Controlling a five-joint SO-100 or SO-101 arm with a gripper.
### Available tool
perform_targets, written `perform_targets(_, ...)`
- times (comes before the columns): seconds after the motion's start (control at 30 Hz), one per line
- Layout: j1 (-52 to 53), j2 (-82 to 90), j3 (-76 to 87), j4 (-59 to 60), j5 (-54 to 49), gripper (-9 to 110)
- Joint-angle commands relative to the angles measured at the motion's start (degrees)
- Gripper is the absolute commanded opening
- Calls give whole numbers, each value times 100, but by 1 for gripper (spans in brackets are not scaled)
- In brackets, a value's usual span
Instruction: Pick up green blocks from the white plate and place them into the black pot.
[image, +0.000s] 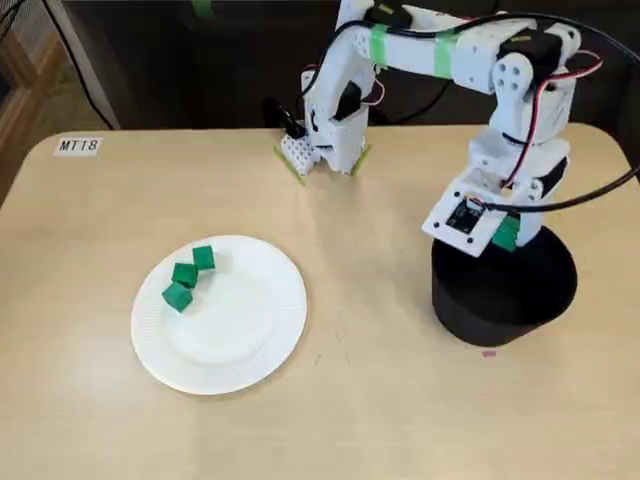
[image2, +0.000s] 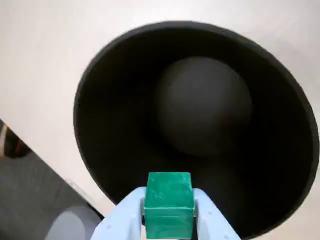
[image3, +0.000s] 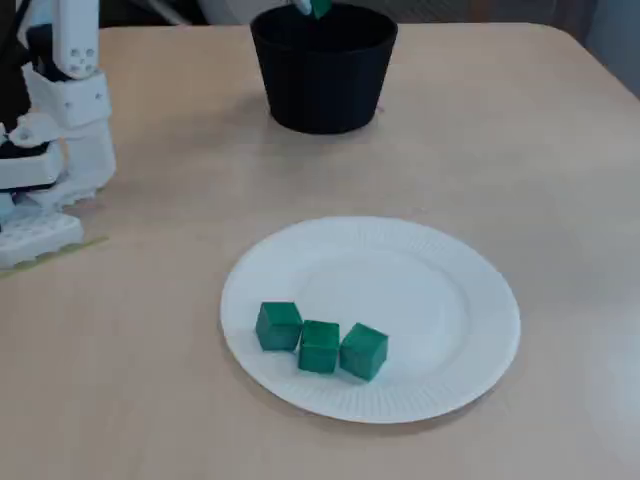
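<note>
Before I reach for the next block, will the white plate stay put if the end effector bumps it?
Probably not: the white plate looks like thin fluted paper, so likely light and apt to slide. Its raised rim may flex or tip if pressed.

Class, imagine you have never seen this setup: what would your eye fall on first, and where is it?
First, the green block clamped in the jaws, hanging over the open mouth of the black pot in the wrist view. Then three more green blocks in a row on the left part of the white plate in a fixed view.
</note>
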Motion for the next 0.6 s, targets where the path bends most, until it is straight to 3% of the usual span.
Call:
perform_targets(0.0,193,193,-44,-158,-158,18)
perform_targets(0.07,308,334,-26,-176,-105,31)
perform_targets(0.27,686,536,0,-35,9,31)
perform_targets(0.3,721,554,0,-18,18,28)
perform_targets(0.4,835,721,-9,9,-26,-1)
perform_targets(0.57,1529,1292,9,141,123,-2)
